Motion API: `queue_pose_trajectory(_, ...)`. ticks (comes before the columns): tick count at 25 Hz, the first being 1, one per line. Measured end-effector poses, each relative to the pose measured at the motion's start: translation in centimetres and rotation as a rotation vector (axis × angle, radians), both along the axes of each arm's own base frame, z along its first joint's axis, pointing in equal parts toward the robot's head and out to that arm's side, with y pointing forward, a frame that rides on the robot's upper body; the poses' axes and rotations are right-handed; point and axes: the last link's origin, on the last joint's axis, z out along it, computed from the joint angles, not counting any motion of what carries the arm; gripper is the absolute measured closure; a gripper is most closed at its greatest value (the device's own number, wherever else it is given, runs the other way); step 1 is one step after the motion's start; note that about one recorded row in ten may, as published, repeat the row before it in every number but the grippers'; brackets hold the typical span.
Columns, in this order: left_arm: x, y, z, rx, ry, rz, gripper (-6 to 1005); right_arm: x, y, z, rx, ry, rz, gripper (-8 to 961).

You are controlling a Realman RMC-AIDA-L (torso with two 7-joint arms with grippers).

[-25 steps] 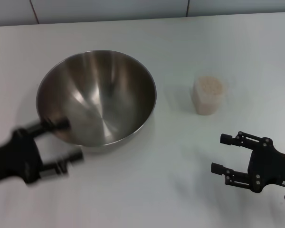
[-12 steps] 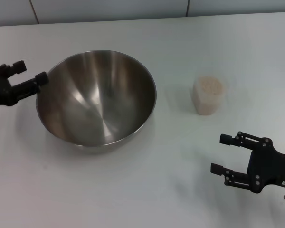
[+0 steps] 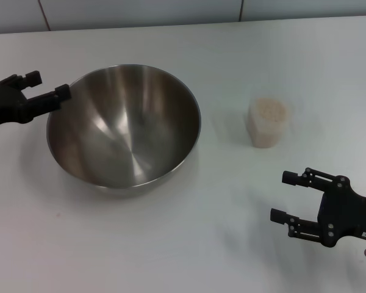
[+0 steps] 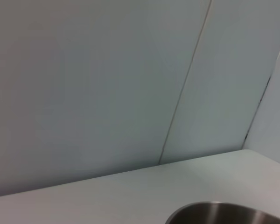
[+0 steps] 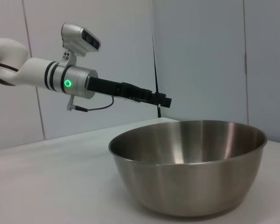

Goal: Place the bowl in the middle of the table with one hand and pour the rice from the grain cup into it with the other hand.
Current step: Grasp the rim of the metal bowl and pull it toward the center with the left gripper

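At the left rim of the bowl (image 3: pixel 124 126), the left hand (image 3: pixel 44 90) hovers with fingers spread, apparently just clear of the metal, reaching rightward. Bowl sits left of counter (image 3: pixel 189 244) centre. Grain cup (image 3: pixel 268 122), full of rice (image 3: pixel 268 110), stands upright, well right of it, beyond the right hand (image 3: pixel 286 196), which waits open and empty

Both grippers' fingers (image 3: pixel 296 196) spread
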Motion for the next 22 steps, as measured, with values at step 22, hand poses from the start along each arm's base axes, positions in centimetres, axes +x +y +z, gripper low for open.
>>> queue_pose_trajectory(22,4.5,5.0,-0.4,-0.255,0.332,0.228,136,0.1,0.0,0.0,0.001,-0.003,-0.004,210)
